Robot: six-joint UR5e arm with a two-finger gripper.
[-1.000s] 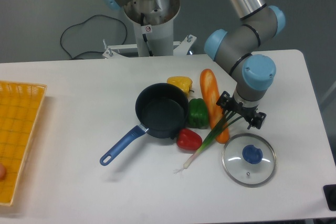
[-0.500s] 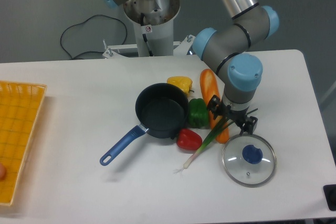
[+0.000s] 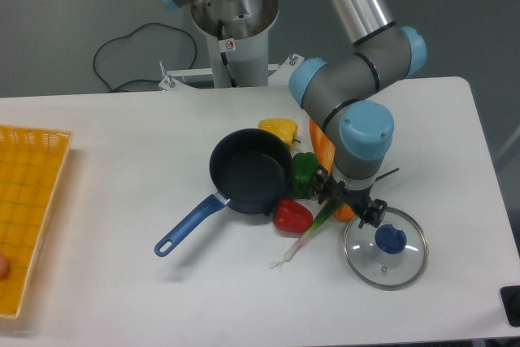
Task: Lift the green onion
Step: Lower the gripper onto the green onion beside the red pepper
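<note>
Not picked yet: I've got the gripper (image 3: 348,198) right over the onion (image 3: 313,230), which lies on the table (image 3: 122,168); jaws are apart, so grip & lift left.

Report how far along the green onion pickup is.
Done: the gripper is positioned over the green onion, at its leafy part. In hand: nothing visibly gripped; the fingers are open. Left: close on the stalk and lift it; its white end lies on the table.
</note>
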